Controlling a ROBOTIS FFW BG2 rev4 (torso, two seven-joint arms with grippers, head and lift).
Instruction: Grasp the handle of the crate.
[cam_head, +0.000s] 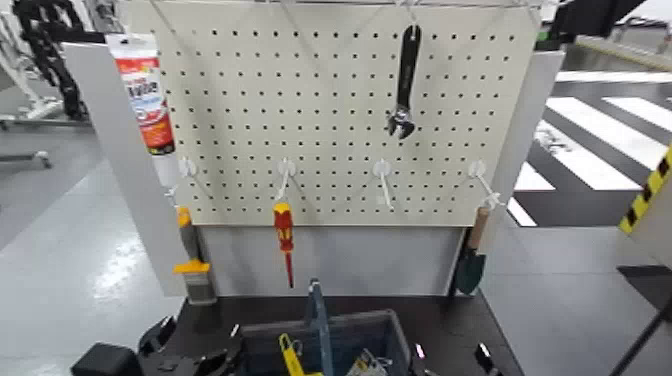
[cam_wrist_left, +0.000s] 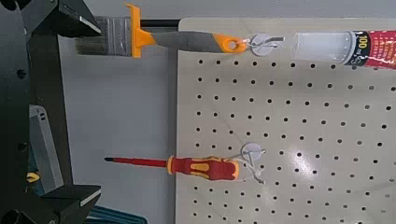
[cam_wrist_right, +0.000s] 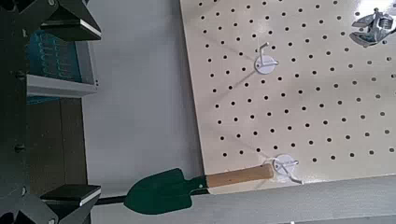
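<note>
In head view, the upright handle (cam_head: 321, 332) rises from the crate (cam_head: 362, 318), to the right of the left gripper (cam_wrist_left: 96, 114), seemingly farther off than the right gripper (cam_wrist_right: 97, 112); both have fingers apart

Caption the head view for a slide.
Left gripper and right gripper flank a blue-grey plastic crate with a narrow upright handle, below a cream perforated pegboard.
</note>
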